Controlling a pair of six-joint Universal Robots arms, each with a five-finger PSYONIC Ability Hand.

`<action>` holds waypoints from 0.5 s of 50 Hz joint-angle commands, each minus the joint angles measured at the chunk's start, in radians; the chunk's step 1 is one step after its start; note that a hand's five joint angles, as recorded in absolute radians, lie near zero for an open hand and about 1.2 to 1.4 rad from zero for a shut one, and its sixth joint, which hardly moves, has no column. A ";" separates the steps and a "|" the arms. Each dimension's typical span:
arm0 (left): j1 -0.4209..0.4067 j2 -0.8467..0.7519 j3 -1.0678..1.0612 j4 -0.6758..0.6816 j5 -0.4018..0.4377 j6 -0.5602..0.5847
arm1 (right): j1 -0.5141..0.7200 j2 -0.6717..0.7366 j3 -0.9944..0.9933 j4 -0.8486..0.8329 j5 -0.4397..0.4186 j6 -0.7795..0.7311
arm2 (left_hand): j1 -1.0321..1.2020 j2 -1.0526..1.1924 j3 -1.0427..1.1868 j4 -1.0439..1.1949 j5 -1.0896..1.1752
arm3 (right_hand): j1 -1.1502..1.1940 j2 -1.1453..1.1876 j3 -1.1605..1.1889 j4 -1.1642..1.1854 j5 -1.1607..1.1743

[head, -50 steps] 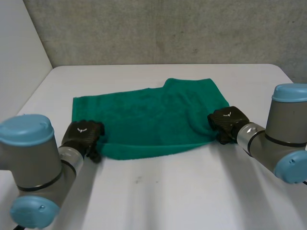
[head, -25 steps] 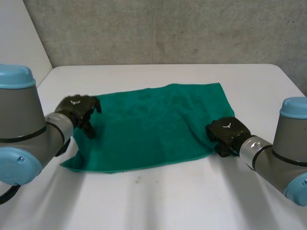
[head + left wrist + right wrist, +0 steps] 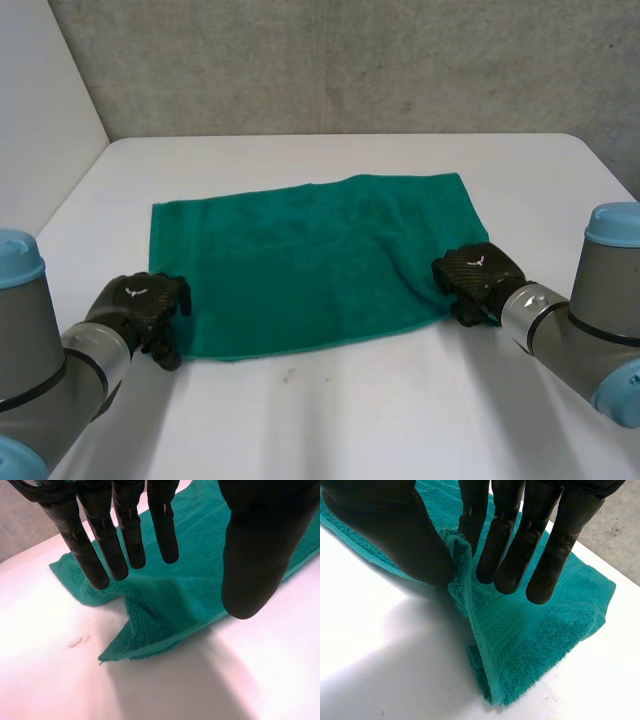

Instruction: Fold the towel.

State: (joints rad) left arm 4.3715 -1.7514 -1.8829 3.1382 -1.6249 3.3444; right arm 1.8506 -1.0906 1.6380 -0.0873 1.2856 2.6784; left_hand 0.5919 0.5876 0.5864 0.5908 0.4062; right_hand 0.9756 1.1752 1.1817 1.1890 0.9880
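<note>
- Towel (image 3: 310, 260): we log one green terry cloth, rectangular, with a thick looped pile and a ribbed woven band near the hem. It lies spread flat at the middle of the white table (image 3: 340, 420), clear of every table edge.
- Left hand (image 3: 140, 305): over the towel's near-left corner. Fingers (image 3: 127, 530) are straight, the thumb stands apart, and nothing is clamped. The corner beneath is slightly rucked.
- Right hand (image 3: 475, 275): at the near-right corner. Thumb (image 3: 395, 535) and fingers pinch a raised ridge of cloth.
- Step, as we judge it: securing both near corners, with no fold yet made.
- Next move: the left hand closes on its corner, then both hands lift evenly toward the table's far edge. The soft pile will probably sag.
</note>
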 commanded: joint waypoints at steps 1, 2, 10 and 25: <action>0.034 -0.075 -0.012 0.039 0.000 0.000 | 0.001 0.000 0.006 -0.002 -0.002 0.000 | 0.071 0.075 0.076 0.072 0.082 | 0.421 0.221 0.215 0.207 0.234; 0.037 -0.101 -0.009 0.061 0.000 0.000 | 0.001 0.000 0.006 -0.002 -0.002 0.000 | 0.071 0.075 0.076 0.072 0.082 | 0.421 0.221 0.215 0.207 0.234; 0.056 -0.164 0.002 0.121 -0.001 0.023 | -0.001 0.000 0.008 -0.003 -0.002 0.000 | 0.074 0.078 0.079 0.075 0.085 | 0.421 0.221 0.215 0.207 0.234; 0.077 -0.120 0.051 0.258 -0.024 0.099 | -0.119 -0.066 -0.069 0.185 -0.026 0.212 | 0.804 0.809 0.810 0.806 0.816 | -0.441 -0.641 -0.647 -0.655 -0.628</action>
State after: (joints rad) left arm 4.4480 -1.8805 -1.8264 3.3996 -1.6497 3.4437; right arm 1.8060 -1.1150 1.5886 0.0160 1.2842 2.7863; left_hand 1.1385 1.1948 1.1876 1.1909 0.9645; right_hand 0.5678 0.6508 0.6499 0.6619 0.5015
